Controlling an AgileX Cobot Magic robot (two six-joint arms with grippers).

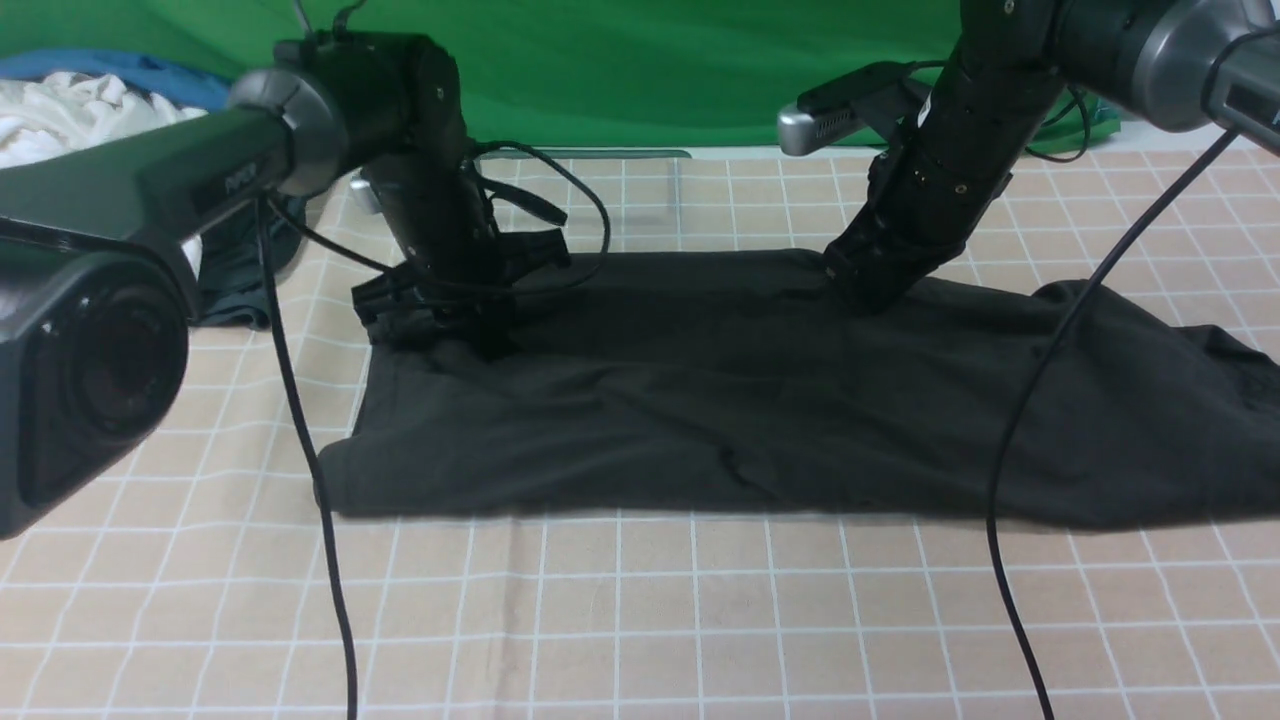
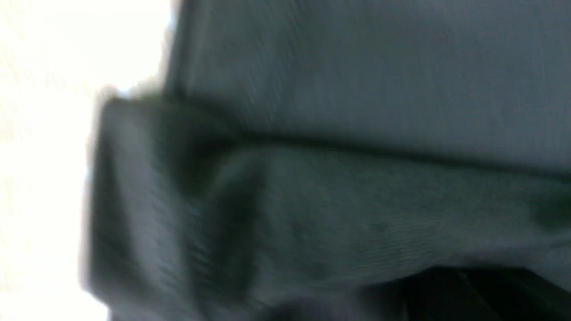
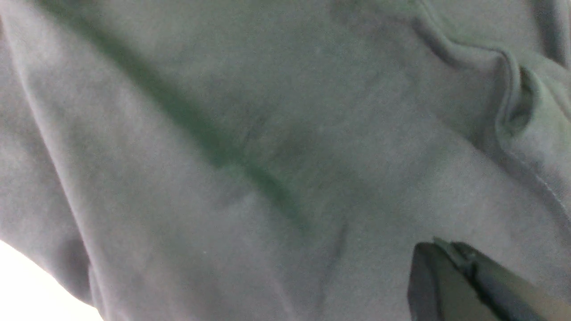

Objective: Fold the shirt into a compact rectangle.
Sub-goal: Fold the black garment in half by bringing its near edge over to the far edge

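The black shirt lies as a long, wide band across the checked table, its right end bunched near the picture's edge. My left gripper is down at the shirt's far left corner; its dark fingers are together with a bulging fold of the shirt against them. My right gripper hovers above the shirt's far edge right of centre. Its fingers are pressed together above the cloth, and a crease in the shirt runs toward them. No print or label shows.
A white garment lies in a blue container at the back left, with a smaller dark grey garment beside it. Two black cables hang in front of the shirt. A green backdrop closes the far side.
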